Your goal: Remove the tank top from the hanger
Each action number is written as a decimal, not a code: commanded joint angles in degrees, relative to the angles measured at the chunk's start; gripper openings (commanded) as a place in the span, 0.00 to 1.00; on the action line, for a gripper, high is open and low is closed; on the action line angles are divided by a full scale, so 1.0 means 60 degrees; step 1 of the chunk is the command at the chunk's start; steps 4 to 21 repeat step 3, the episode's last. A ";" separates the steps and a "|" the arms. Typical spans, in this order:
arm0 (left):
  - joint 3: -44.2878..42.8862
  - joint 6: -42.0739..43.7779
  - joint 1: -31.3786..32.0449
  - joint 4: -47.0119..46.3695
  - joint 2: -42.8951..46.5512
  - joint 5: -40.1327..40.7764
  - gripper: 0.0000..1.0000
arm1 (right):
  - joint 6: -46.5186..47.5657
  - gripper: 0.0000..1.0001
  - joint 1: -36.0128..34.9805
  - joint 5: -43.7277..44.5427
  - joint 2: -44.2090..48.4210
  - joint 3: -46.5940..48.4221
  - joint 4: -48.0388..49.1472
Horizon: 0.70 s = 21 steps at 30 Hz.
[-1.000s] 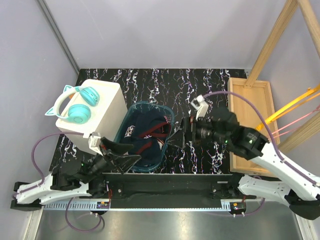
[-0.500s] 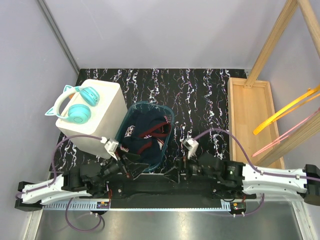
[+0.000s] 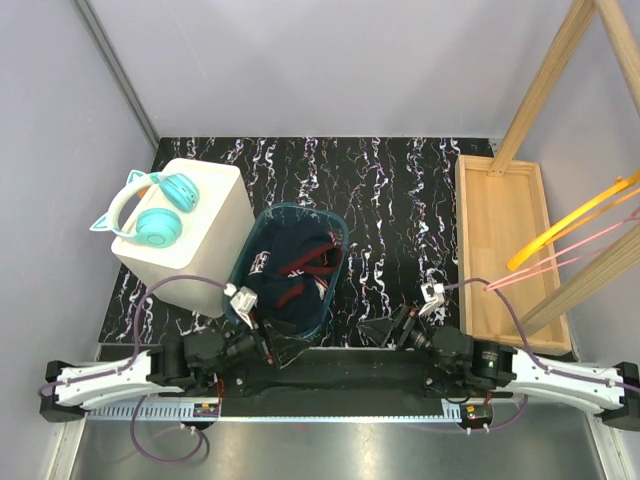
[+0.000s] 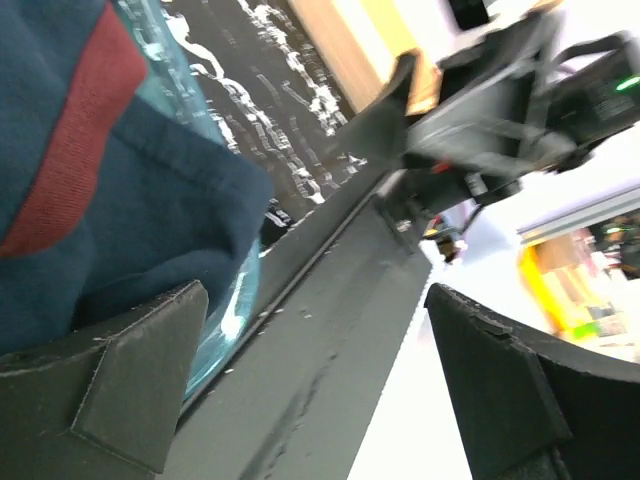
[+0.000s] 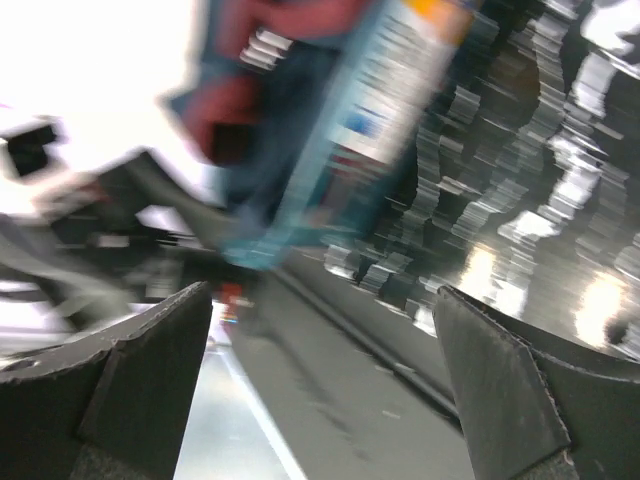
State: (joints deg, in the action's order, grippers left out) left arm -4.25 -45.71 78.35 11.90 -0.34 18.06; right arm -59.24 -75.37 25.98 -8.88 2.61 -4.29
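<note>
The right wrist view is smeared. Tank top [image 3: 293, 268] sits bunched in the basket [image 3: 343, 236]. Left hand [image 3: 268, 343] and right hand [image 3: 385, 330], both spread, have pulled back nearer.

Left arm [image 3: 100, 378], right arm [image 3: 570, 378]: white links, black joints. Purple cable [image 3: 185, 279] loops off each wrist. White camera block on wrists. Fingers [image 4: 135, 390] matte black, wedge-shaped.

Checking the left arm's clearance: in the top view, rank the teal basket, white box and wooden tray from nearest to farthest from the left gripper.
1. teal basket: just beyond the left gripper, at the table's middle.
2. white box: back and to the left.
3. wooden tray: far across on the right.
</note>
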 commanded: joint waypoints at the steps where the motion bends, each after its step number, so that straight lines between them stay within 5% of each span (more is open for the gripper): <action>1: 0.1292 -0.0787 0.0009 -0.2299 0.1565 -0.0402 0.99 | -0.0658 1.00 -0.0050 0.0666 -0.0731 -0.0390 0.0142; 3: 0.2007 -0.1066 0.0009 -0.3209 0.1551 -0.0665 0.99 | -0.0485 0.99 -0.0050 0.0156 -0.0470 -0.0435 0.0609; 21: 0.2007 -0.1066 0.0009 -0.3209 0.1551 -0.0665 0.99 | -0.0485 0.99 -0.0050 0.0156 -0.0470 -0.0435 0.0609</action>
